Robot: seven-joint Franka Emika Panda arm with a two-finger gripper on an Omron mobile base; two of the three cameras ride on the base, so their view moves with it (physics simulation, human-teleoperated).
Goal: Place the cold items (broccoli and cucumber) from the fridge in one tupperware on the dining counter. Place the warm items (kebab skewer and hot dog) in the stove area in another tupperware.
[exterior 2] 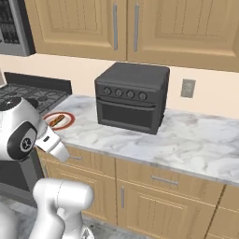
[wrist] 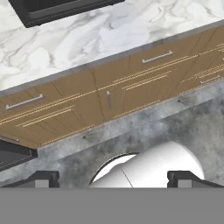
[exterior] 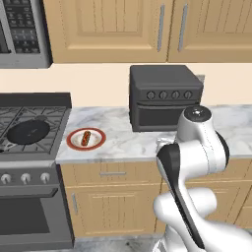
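Hot dog [exterior: 86, 138] on plate [exterior: 74, 143] at left-centre of frame, long axis near upright; fingers [wrist: 112, 178] spread wide, empty, aimed down at floor [wrist: 183, 127]; well left across bench [exterior: 123, 142].

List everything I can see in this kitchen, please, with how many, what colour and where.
hot dog: one, reddish in a tan bun, on the plate
plate: one, white with red rim, on the counter beside the stove
toaster oven: one, dark grey, at the back of the counter
counter: one, white marble, over wooden cabinets
stove: one, black and steel, left of the counter
pan: one, black, on a burner
microwave: one, steel, above the stove
wall outlet: one, grey
gripper: one, dark tips, open, pointing at the floor
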